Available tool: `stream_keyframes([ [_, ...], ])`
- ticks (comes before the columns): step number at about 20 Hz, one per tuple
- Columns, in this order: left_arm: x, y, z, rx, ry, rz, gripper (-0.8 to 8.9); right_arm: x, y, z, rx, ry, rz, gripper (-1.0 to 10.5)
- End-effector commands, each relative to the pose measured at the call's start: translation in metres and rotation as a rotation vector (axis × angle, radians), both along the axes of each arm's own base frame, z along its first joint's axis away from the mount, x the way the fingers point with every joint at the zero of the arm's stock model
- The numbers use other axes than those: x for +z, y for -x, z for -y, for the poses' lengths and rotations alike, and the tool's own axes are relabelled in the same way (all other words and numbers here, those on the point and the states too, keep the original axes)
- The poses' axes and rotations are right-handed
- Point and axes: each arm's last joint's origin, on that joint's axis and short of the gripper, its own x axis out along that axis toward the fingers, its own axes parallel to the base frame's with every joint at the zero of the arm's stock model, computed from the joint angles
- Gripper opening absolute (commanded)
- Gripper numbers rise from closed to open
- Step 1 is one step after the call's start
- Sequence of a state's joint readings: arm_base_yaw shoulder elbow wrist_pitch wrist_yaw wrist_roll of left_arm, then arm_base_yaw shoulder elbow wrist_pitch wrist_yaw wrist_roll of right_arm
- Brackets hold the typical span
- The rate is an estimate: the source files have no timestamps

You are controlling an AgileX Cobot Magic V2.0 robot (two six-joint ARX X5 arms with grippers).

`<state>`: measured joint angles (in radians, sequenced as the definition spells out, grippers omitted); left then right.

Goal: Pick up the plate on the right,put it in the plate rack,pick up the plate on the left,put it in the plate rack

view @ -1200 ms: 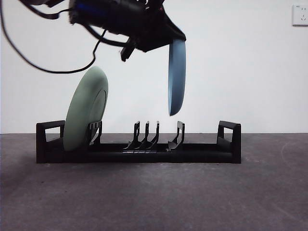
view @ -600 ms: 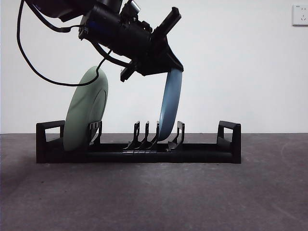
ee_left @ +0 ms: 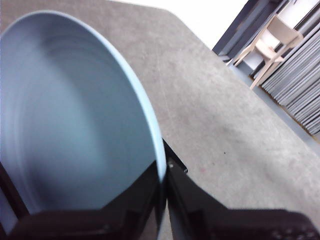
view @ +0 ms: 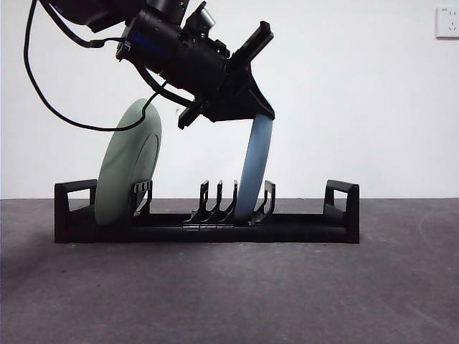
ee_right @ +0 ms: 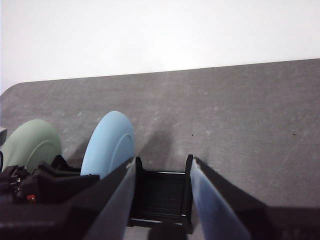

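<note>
Left end effector [view: 252, 113] grips blue plate [view: 252, 168] standing in plate rack [view: 287, 228] beside green plate [view: 128, 168].

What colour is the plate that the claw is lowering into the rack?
Light blue. The plate held by the left claw shows best in the front view, standing in the black rack.

Even bright light, soft table shadows, left wrist view blurred

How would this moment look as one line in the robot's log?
left gripper: shut on blue plate, seated in plate rack | green plate: racked | right gripper: open, waiting
</note>
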<state>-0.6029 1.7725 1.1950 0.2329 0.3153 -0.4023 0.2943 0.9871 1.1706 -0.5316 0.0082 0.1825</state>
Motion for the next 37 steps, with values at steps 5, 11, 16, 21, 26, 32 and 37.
stream_keyframes([
  [5,-0.005,0.007,0.006,0.012,-0.069,-0.006,0.00,-0.001,-0.001,0.000,0.005,0.011,0.000,1.9],
  [11,-0.010,0.011,0.008,-0.014,-0.117,-0.027,1.92,-0.001,-0.001,0.000,0.006,0.011,-0.004,1.9],
  [16,-0.002,0.014,0.007,-0.041,-0.096,-0.020,3.28,-0.004,0.000,0.000,0.007,0.018,-0.027,1.9],
  [21,0.031,0.029,-0.002,-0.061,-0.086,0.071,3.28,-0.008,0.002,0.000,0.016,0.035,-0.075,1.9],
  [26,0.076,0.056,-0.023,-0.090,-0.131,0.225,3.26,-0.011,0.003,0.000,0.060,0.077,-0.093,1.9],
  [32,0.125,0.102,-0.065,0.058,-0.295,0.389,2.99,-0.011,0.004,-0.002,0.151,0.091,-0.089,1.7],
  [37,0.148,0.142,-0.106,0.221,-0.483,0.442,-0.09,-0.014,0.006,-0.002,0.170,0.135,-0.104,-0.1],
])
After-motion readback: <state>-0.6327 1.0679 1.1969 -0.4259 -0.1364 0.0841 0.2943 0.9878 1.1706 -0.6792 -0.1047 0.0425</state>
